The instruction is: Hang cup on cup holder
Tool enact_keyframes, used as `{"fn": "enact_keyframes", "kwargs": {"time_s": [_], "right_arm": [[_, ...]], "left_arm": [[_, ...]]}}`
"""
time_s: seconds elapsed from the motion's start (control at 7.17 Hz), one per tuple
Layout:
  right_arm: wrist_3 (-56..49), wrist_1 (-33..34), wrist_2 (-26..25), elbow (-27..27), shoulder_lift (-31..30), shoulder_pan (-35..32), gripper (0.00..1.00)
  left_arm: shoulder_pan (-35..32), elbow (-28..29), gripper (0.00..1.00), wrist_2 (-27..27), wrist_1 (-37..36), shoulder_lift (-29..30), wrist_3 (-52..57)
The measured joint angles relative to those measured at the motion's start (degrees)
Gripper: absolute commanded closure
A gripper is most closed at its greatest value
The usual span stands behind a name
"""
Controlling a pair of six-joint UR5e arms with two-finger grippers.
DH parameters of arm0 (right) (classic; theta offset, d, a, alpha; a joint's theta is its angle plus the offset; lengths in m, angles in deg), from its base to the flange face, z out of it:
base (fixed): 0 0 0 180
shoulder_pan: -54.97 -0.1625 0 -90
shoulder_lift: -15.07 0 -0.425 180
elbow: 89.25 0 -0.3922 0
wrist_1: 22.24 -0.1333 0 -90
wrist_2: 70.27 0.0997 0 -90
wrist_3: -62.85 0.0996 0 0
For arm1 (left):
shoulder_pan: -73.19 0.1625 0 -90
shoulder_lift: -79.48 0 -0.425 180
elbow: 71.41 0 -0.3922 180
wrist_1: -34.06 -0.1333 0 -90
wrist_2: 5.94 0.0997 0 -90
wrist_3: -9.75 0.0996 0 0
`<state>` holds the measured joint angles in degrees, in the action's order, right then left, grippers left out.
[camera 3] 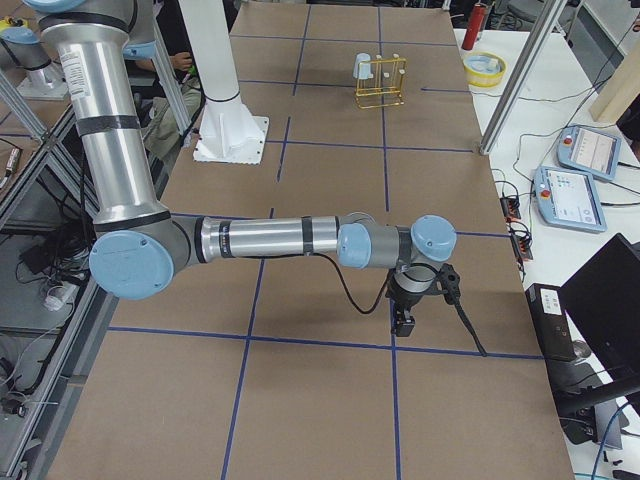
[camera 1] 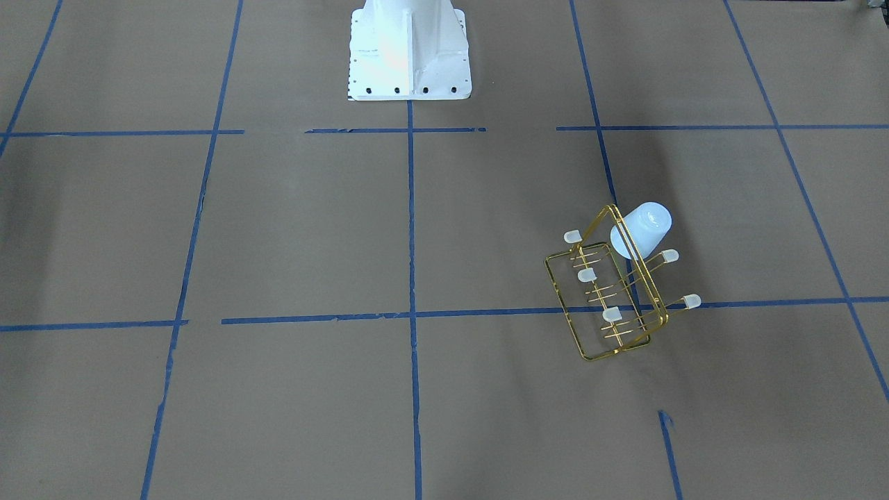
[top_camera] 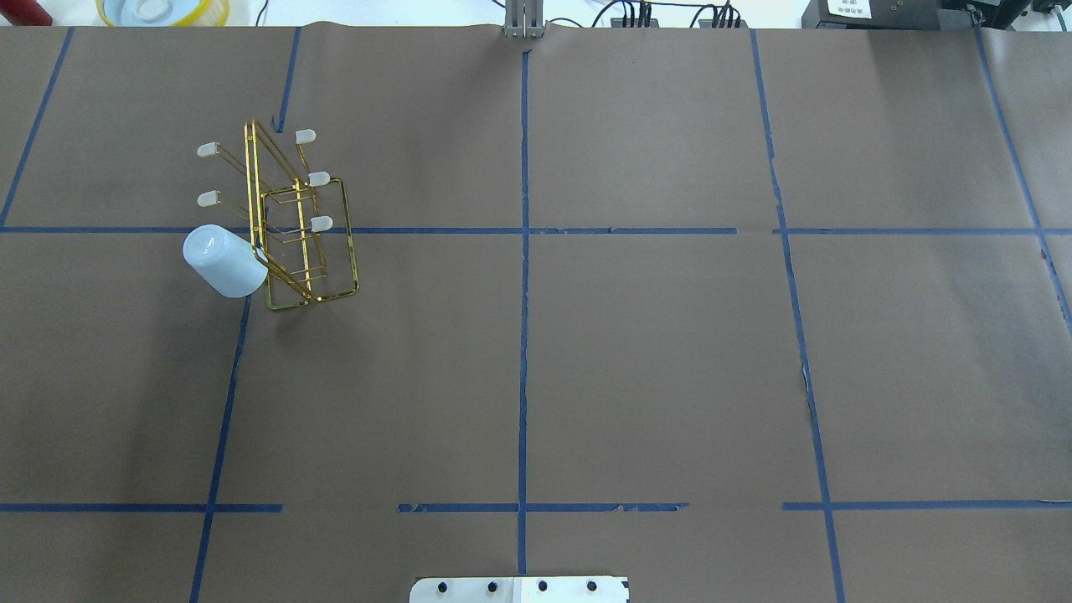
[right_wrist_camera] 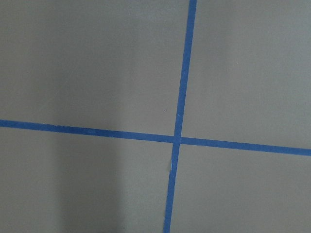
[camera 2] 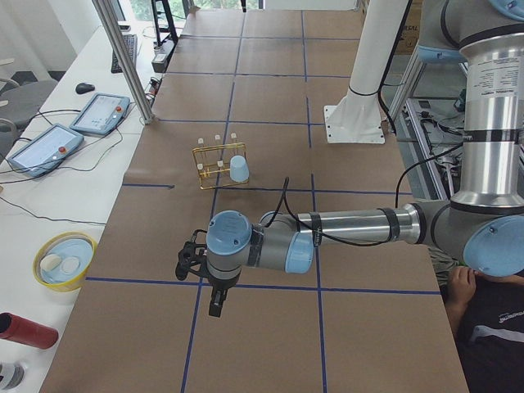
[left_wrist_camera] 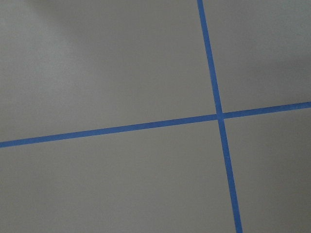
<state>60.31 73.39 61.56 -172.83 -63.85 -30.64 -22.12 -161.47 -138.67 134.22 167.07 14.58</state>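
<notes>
The pale blue-white cup (top_camera: 222, 262) sits tilted, mouth down, over a prong at the near end of the gold wire cup holder (top_camera: 319, 178) on the table's left half. Both also show in the front view, cup (camera 1: 642, 229) and cup holder (camera 1: 587, 276), and small in the left view, where the cup (camera 2: 238, 169) is visible. My left gripper (camera 2: 214, 304) hangs above the table's left end, far from the rack. My right gripper (camera 3: 402, 322) hangs above the right end. I cannot tell if either is open or shut. The wrist views show only brown paper and blue tape.
The white robot base (camera 1: 410, 48) stands at the table's middle edge. A yellow bowl (camera 2: 64, 260), a red cylinder (camera 2: 24, 330) and teach pendants (camera 2: 98, 113) lie on the side bench. An aluminium post (camera 2: 123, 57) stands by the table's far edge.
</notes>
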Motion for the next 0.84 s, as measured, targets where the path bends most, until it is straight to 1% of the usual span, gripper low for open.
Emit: {"fn": "enact_keyframes", "kwargs": {"time_s": [0.28, 0.84], "right_arm": [[0.0, 0.0, 0.0, 0.0, 0.0, 0.0, 0.00], [0.0, 0.0, 0.0, 0.0, 0.0, 0.0, 0.00]], "left_arm": [[0.0, -0.6, 0.00, 0.4, -3.6, 1.4, 3.1], [0.0, -0.2, 0.00, 0.1, -3.7, 1.7, 4.5]]}}
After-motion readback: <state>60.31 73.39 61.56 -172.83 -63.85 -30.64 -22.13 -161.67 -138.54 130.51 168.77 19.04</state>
